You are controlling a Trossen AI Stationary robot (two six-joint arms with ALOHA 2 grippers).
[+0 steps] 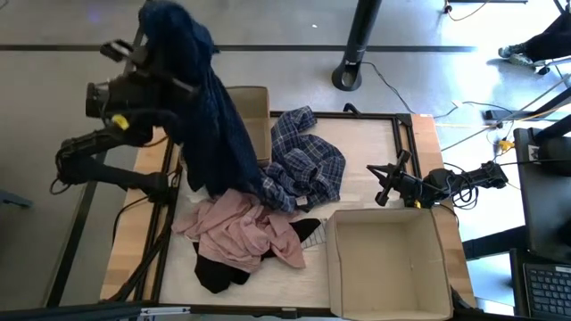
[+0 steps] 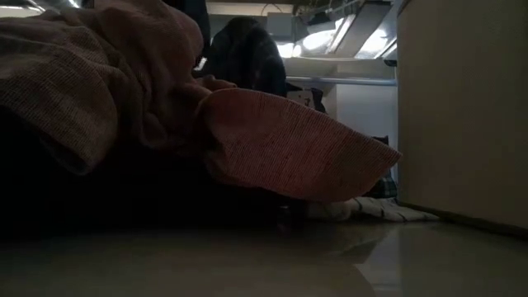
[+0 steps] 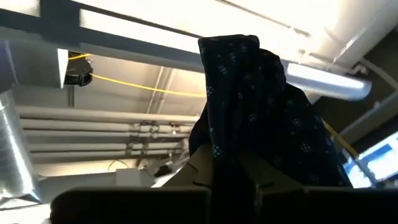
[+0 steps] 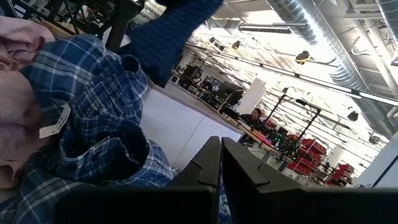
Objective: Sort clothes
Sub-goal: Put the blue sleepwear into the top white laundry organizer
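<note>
The navy patterned cloth [image 1: 203, 98] is draping over the left gripper [image 1: 156, 55] in the high view, hiding its fingers, and in the left wrist view the same cloth [image 3: 261, 106] is covering the fingertips, so their grip is not showing. The black garment [image 1: 219, 272] is lying mostly buried under the pink garment [image 1: 241, 230]. The pink garment [image 2: 165, 99] is blocking most of the low view, and the box [image 1: 393, 263] is running off the high view's bottom edge.

The wooden table [image 1: 384, 143] carries plaid shirt [image 1: 308, 165], pink garment [image 1: 241, 227], two cardboard boxes [image 1: 388, 259].
</note>
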